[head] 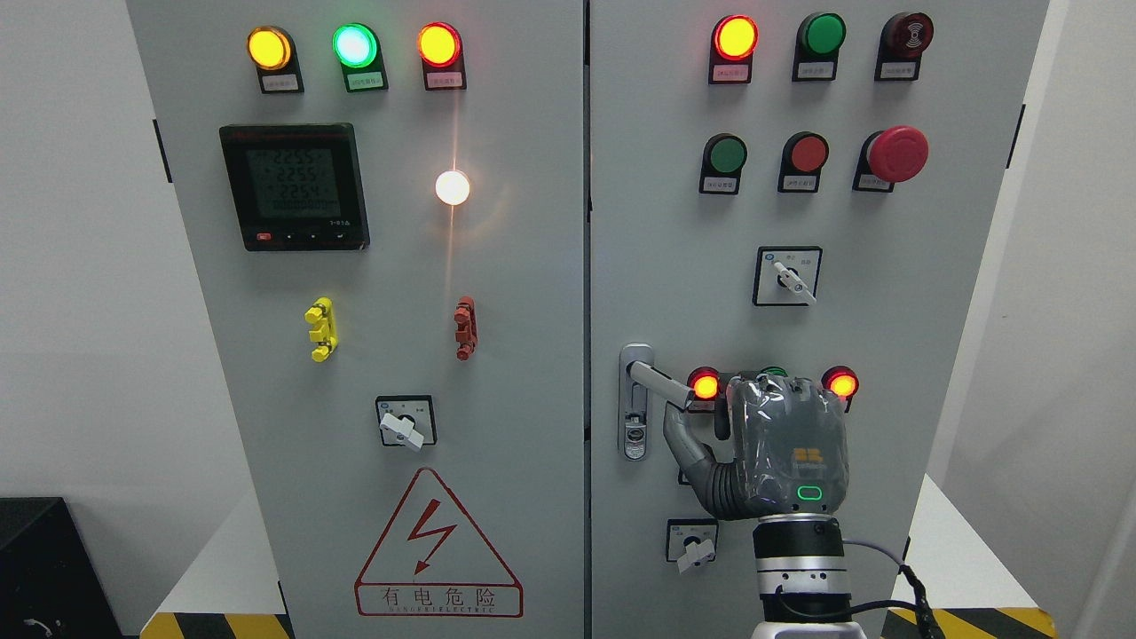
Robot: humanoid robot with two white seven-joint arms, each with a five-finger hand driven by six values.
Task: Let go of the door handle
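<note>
Standing before the grey electrical cabinet (497,293), I see its two doors closed and only one arm in play. The right hand (781,448) rises from about five o'clock, back of the palm toward me, against the right door (932,293). Its thumb (682,439) stretches up toward ten o'clock, the tip touching or just under the outer end of the door handle (658,383). That silver lever sticks out from its lock plate (635,417), near the right door's left edge at roughly seven o'clock on that door, tilted down toward four o'clock. The other fingers are hidden behind the palm, so I cannot tell how far they are curled or whether the hand truly grips the lever.

Two lit red lamps (706,385) flank the hand at its knuckles, with a green one mostly hidden between. Below, at the hand's seven o'clock, sits a small rotary switch (694,543). On the left door a meter display (295,186) glows at eleven o'clock, and a triangular warning sign (437,550) sits at six.
</note>
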